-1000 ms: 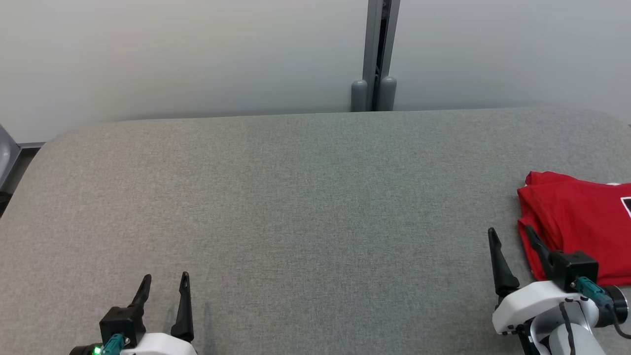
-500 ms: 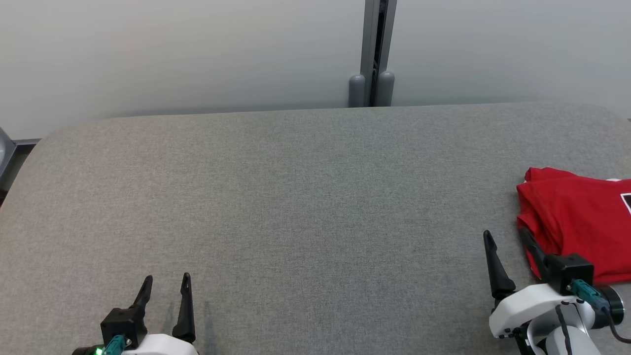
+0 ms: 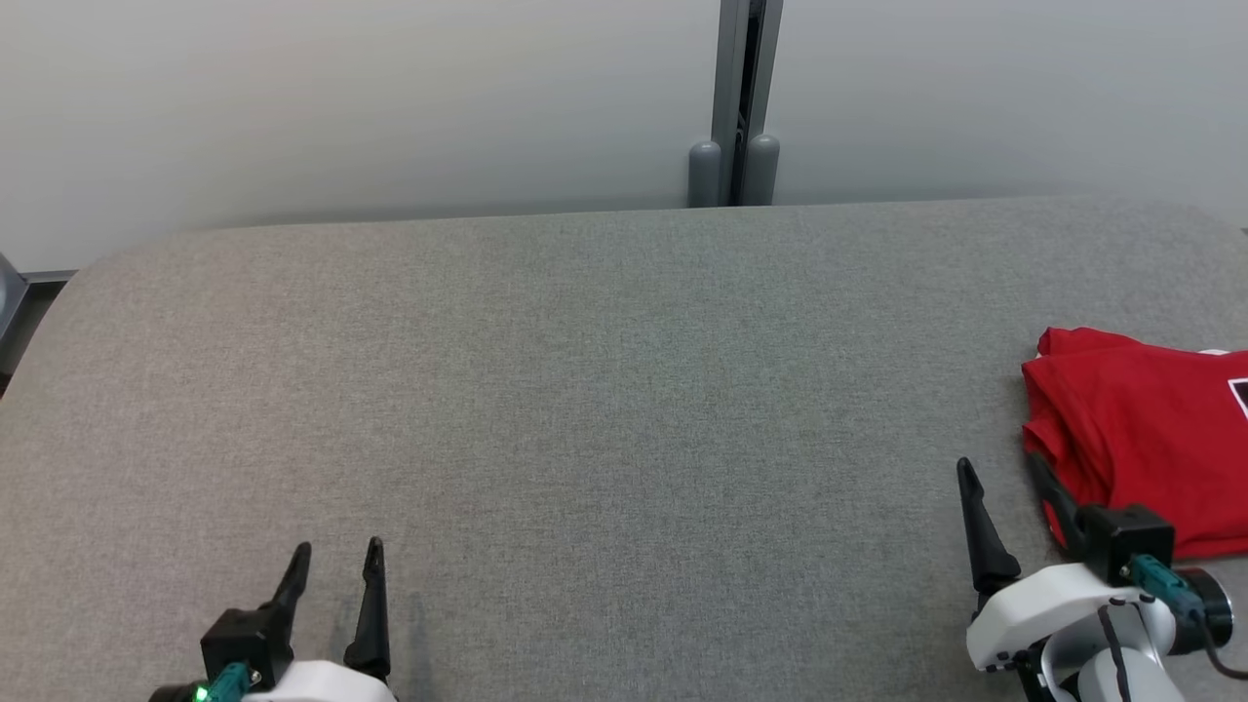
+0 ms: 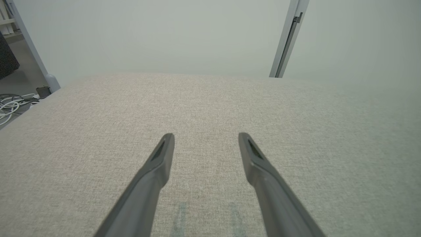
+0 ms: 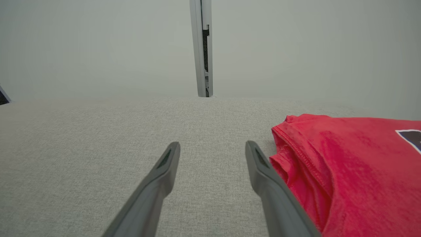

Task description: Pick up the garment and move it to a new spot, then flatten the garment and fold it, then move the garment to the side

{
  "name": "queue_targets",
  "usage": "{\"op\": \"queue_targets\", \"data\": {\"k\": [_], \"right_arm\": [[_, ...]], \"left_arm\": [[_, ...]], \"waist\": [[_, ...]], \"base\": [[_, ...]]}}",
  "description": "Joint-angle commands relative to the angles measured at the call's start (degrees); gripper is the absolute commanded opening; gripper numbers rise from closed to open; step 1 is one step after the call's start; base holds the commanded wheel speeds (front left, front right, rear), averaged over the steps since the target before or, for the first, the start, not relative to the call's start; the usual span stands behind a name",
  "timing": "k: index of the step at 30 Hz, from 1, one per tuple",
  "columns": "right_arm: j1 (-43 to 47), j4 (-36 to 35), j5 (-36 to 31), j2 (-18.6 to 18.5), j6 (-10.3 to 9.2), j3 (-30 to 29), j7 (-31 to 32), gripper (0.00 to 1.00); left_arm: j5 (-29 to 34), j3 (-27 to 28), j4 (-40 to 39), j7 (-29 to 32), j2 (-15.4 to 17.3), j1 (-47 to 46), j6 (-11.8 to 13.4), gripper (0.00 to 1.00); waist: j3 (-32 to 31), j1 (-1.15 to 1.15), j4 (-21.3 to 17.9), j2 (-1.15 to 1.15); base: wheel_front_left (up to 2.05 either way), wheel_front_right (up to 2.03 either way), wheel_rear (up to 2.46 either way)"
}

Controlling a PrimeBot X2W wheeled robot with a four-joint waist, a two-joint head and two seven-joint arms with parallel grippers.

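Garment (image 3: 1141,439) first: the red shirt lies at 3 o'clock on the grey bench (image 3: 585,390), running off the right edge of the head view. It is doubled over in layers with its hem toward the middle, and a dark print shows near the edge.

The right tool (image 3: 997,459) sits at 4 o'clock with its jaws spread wide and nothing between them. Its outer finger lies just beside the shirt's near corner; from the wrist view I cannot tell whether it brushes the cloth. The left tool (image 3: 339,543) rests at 7 o'clock, well apart from the shirt, also gaping and empty over bare bench.

Over the last second very little has changed. The post (image 3: 733,97) and the bench's far edge have crept up the head view, so the head has tipped, not the things. The right tool has eased a touch back toward 6 o'clock, and the shirt has not stirred. Both tools were already wide then and stay so.

To my eye that means a let-go already done, not a reach. The shirt looks folded and set aside, so the task seems at or near its end.
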Motion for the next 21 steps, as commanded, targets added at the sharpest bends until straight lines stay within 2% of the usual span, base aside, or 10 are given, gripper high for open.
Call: {"op": "queue_targets", "data": {"k": [1, 4, 21], "right_arm": [[-0.1, 0.1, 0.1, 0.0, 0.0, -0.1, 0.1, 0.0], [1.1, 1.5, 0.3, 0.6, 0.0, -0.2, 0.2, 0.0], [2.1, -2.4, 18.9, 0.4, 0.0, -1.5, 4.8, 0.0]], "left_arm": [[-0.1, 0.1, 0.1, 0.1, 0.0, -0.1, 0.0, 0.0], [-0.3, 0.1, 1.6, 0.5, -0.5, 0.8, 0.0, 0.0], [-17.6, 1.8, -0.9, 5.0, -0.3, -0.5, -1.6, 0.0]], "waist": [[0.0, 0.0, 0.0, 0.0], [0.0, 0.0, 0.0, 0.0], [-0.3, 0.0, -0.1, 0.0]], "base": [[0.0, 0.0, 0.0], [0.0, 0.0, 0.0], [0.0, 0.0, 0.0]]}}
